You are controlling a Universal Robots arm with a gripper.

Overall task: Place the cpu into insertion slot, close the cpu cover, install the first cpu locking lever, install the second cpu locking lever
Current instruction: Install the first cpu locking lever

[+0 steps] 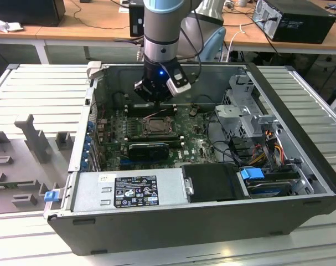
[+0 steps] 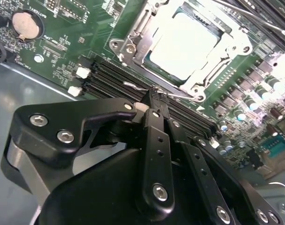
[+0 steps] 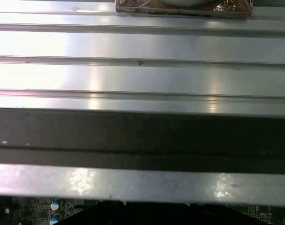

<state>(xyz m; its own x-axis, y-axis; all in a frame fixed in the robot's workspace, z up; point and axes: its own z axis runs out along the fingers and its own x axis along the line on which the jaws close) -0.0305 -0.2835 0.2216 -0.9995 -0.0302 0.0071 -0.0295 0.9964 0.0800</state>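
the cpu (image 2: 182, 44) sits seated in the insertion slot (image 2: 133, 44), pale metal face up and glaring bright in the second wrist view, so the placing step reads as done. the cpu cover (image 2: 205, 77) looks folded down flat over it, its frame around the chip with the face showing through the window; judged closed, though I can't confirm it is latched. a thin wire locking lever (image 2: 151, 88) runs along the socket edge next to the memory slots (image 2: 109, 77), and the gripper (image 2: 154, 96) has its tip right at that lever. the fingers (image 2: 156, 136) look drawn together into one narrow stack, closed or nearly so, apparently pinching or pressing the lever wire; the contact itself is too cramped to say for sure which. narrow closed tip makes sense here, wide fingers would not fit between socket and memory slots. in the exterior view the arm (image 1: 163, 33) hangs straight down into the open computer case (image 1: 300, 183), gripper (image 1: 156, 95) just above the socket on the green motherboard (image 1: 115, 141), case lying on its side on the ribbed desk (image 1: 35, 94) so the board faces up for top-down access
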